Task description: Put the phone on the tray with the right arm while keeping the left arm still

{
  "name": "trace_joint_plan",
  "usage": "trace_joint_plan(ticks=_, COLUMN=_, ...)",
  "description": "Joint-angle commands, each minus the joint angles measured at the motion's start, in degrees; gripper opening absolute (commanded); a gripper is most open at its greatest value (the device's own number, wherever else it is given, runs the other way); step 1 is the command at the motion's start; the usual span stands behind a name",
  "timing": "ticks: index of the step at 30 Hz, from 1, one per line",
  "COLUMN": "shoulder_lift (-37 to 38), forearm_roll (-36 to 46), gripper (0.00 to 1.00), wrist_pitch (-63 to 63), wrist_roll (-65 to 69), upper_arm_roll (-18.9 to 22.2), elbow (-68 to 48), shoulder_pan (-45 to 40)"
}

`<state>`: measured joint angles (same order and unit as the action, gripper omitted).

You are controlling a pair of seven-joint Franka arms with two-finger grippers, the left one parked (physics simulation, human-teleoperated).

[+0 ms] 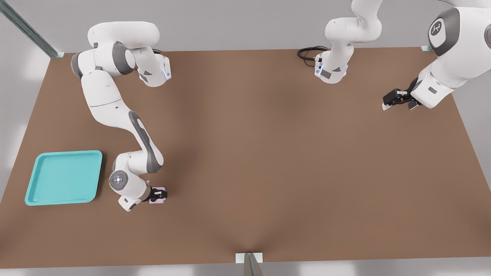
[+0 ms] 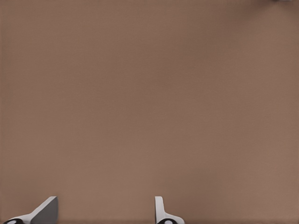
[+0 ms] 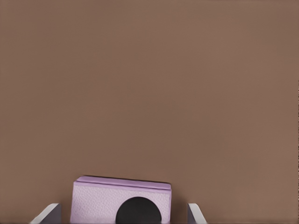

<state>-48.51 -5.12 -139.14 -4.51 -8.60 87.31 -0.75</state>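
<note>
The flat teal rectangular plastic tray [image 1: 65,177] lies bare on the brown table [image 1: 268,153], near the small pale lilac phone [image 1: 158,201] on the front view's left. The right arm's black gripper [image 1: 159,194] straddles the phone, jaws spread with gaps either side. Closing off-centre could push it askew rather than grip it.

Phone [image 3: 121,203]: cut off by the right wrist view's edge, one lens partly showing. In the front view the gripper [image 1: 158,194] covers most of it; finger contact cannot be judged.

The brown table [image 1: 268,153] carries the tray [image 1: 65,177] and the phone [image 1: 158,201].
</note>
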Motion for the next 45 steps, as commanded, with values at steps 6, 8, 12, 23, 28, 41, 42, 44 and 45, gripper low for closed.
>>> trace_joint_plan(ticks=6, shoulder_lift=0.00, forearm_roll=-2.79, gripper=1.00, wrist_pitch=-0.34, wrist_roll=-11.83, upper_arm_roll=-0.02, elbow=0.67, shoulder_pan=0.40)
trace_joint_plan(ticks=8, shoulder_lift=0.00, forearm_roll=-2.79, gripper=1.00, wrist_pitch=-0.34, wrist_roll=-13.33, upper_arm_roll=-0.10, elbow=0.67, shoulder_pan=0.57)
trace_joint_plan(ticks=12, shoulder_lift=0.26, forearm_roll=-2.79, gripper=1.00, wrist_pitch=-0.34, wrist_roll=-15.17, upper_arm_roll=-0.10, elbow=2.34, shoulder_pan=1.01)
trace_joint_plan(ticks=23, shoulder_lift=0.35, forearm_roll=-2.79, gripper=0.78, wrist_pitch=-0.34, wrist_roll=-14.82, upper_arm_roll=-0.19, elbow=2.07, shoulder_pan=0.66)
trace_joint_plan(ticks=28, shoulder_lift=2.02, forearm_roll=-2.79, gripper=0.78, wrist_pitch=2.38, wrist_roll=-14.65, upper_arm_roll=-0.72, elbow=2.07, shoulder_pan=0.22)
trace_joint_plan(ticks=41, shoulder_lift=20.57, forearm_roll=-2.79, gripper=0.75, wrist_pitch=8.89, wrist_roll=25.86, upper_arm_roll=-3.71, elbow=18.42, shoulder_pan=-27.90)
trace_joint_plan(ticks=42, shoulder_lift=20.48, forearm_roll=-2.79, gripper=0.75, wrist_pitch=8.89, wrist_roll=29.56, upper_arm_roll=-3.71, elbow=18.42, shoulder_pan=-30.36)
trace_joint_plan(ticks=44, shoulder_lift=19.78, forearm_roll=-2.79, gripper=0.75, wrist_pitch=8.80, wrist_roll=33.78, upper_arm_roll=-3.71, elbow=18.33, shoulder_pan=-33.79)
trace_joint_plan(ticks=45, shoulder_lift=19.51, forearm_roll=-2.79, gripper=0.75, wrist_pitch=8.71, wrist_roll=35.27, upper_arm_roll=-3.62, elbow=18.25, shoulder_pan=-35.11)
